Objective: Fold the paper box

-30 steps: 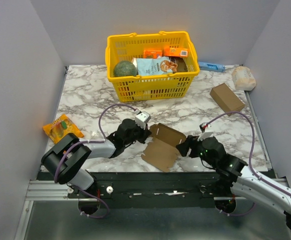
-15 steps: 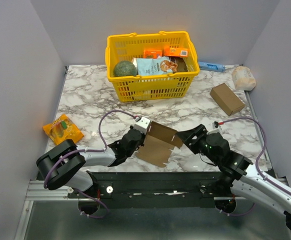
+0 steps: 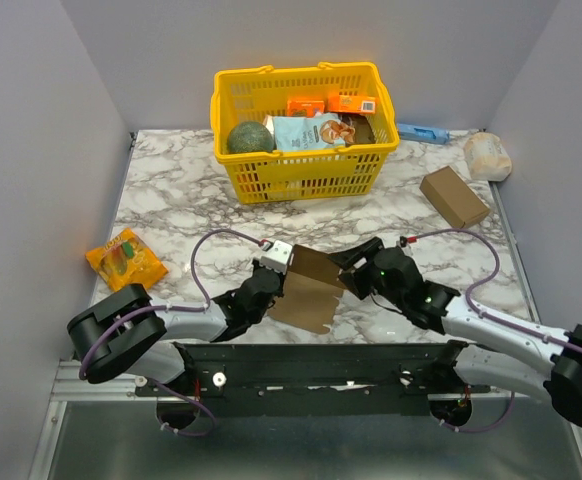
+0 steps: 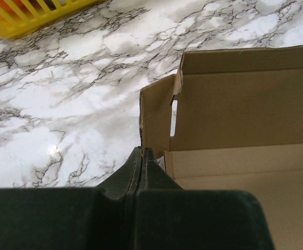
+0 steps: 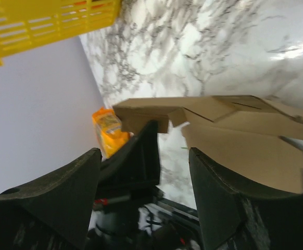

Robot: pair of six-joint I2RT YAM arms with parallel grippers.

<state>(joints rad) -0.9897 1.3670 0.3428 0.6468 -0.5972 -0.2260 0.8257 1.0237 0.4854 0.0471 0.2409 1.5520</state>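
The paper box (image 3: 306,290) is a thin brown cardboard piece with creases and flaps, held tilted up off the marble near the front edge. My left gripper (image 3: 277,284) is shut on the box's left flap. In the left wrist view its jaws (image 4: 141,152) pinch the flap edge, with the box's inside panels (image 4: 235,120) spreading to the right. My right gripper (image 3: 347,270) is open at the box's right edge. In the right wrist view its fingers (image 5: 143,156) stand wide apart, with the box (image 5: 235,140) just beyond them.
A yellow basket (image 3: 301,175) of groceries stands at the back centre. A thicker brown carton (image 3: 454,197) lies at the right, a white bag (image 3: 488,155) and a blue item (image 3: 423,133) behind it. An orange snack packet (image 3: 125,257) lies at the left.
The box has shifted a little to the left. My left gripper moved left with it. My right gripper moved left and up to the box's right edge.
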